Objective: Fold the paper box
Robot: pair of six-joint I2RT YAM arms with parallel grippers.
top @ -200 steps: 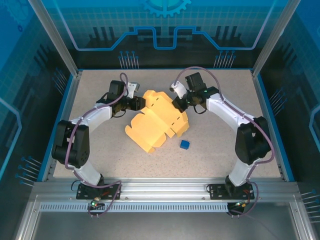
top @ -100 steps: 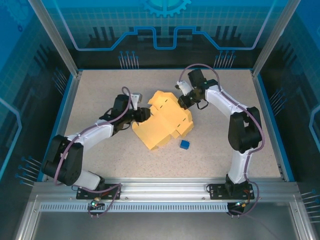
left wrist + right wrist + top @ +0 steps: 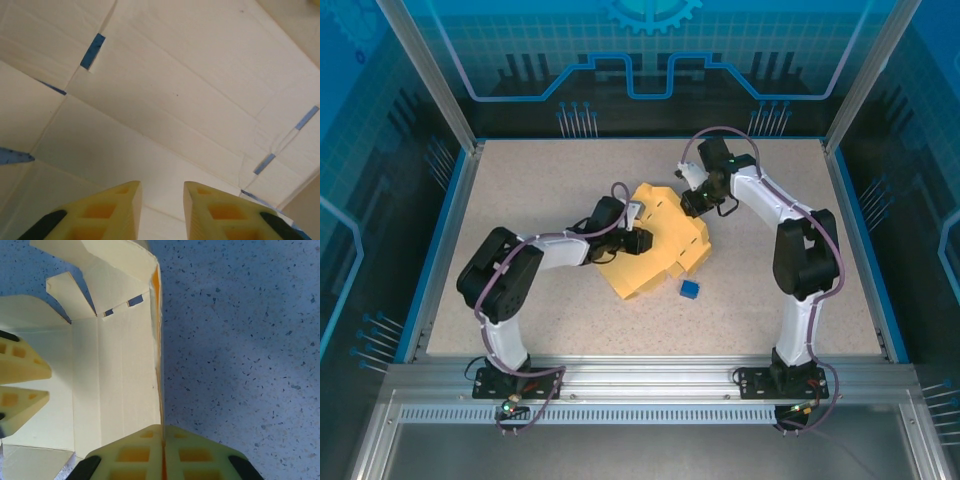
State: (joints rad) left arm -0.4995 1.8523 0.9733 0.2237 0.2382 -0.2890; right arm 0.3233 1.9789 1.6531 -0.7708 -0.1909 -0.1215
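The paper box (image 3: 672,232) is a pale yellow die-cut sheet, partly folded up, lying mid-table. Seen from the right wrist, its creased panel (image 3: 120,365) stands on edge with small tabs at the far end. My right gripper (image 3: 689,206) is at the sheet's upper right edge. It (image 3: 163,429) is shut on that thin edge. My left gripper (image 3: 638,241) reaches in from the left over the sheet's middle. Its jaws (image 3: 161,192) stand apart, close against the pale inner face (image 3: 175,100), with nothing between them. The left fingers (image 3: 22,367) also show beside the panel.
A tiny blue cube (image 3: 690,288) lies on the speckled tabletop (image 3: 520,180) just below the sheet's right corner. Blue rails border the table, and the frame's posts rise at the back corners.
My left arm has swung right, from the sheet's left edge to over its middle, and its jaws have narrowed. The sheet has bunched up. The right gripper has kept its hold.
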